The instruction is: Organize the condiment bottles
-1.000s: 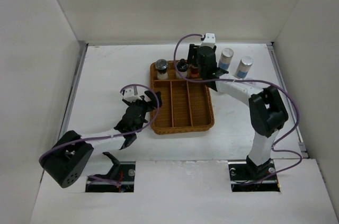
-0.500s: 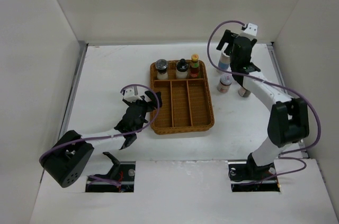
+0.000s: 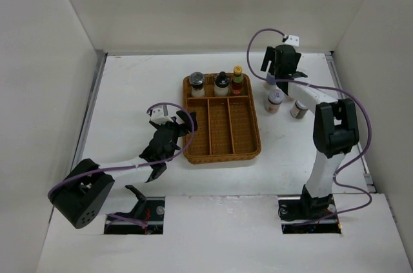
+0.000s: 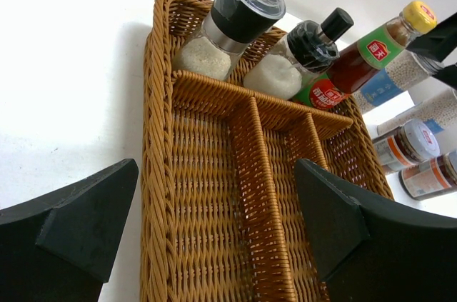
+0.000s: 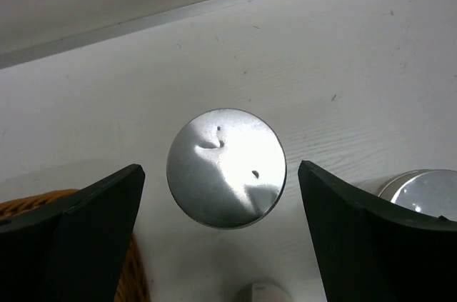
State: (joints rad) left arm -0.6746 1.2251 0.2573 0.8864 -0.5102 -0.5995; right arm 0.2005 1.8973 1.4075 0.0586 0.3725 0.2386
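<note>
The brown wicker tray (image 3: pixel 222 146) holds three bottles in its back compartment: a clear-lidded grinder (image 3: pixel 197 84), a black-capped white bottle (image 3: pixel 221 83) and a slim red yellow-capped sauce bottle (image 3: pixel 237 80). My right gripper (image 3: pixel 278 68) is open, straight above a tall silver-lidded cylinder (image 5: pixel 226 167) with a finger on each side, not touching it. A second silver lid (image 5: pixel 421 191) shows to its right. Two short jars (image 3: pixel 274 101) (image 3: pixel 298 108) stand right of the tray. My left gripper (image 3: pixel 169 132) is open and empty at the tray's left edge.
White walls close in the table on three sides, and the back wall is close behind the right gripper. The tray's three long front compartments (image 4: pixel 207 195) hold nothing. The left wrist view shows the same bottles, with the grinder (image 4: pixel 232 23) nearest.
My right gripper left the red sauce bottle standing in the tray's back compartment, swung right and now hovers open over a tall cylinder. The left arm has not moved.
</note>
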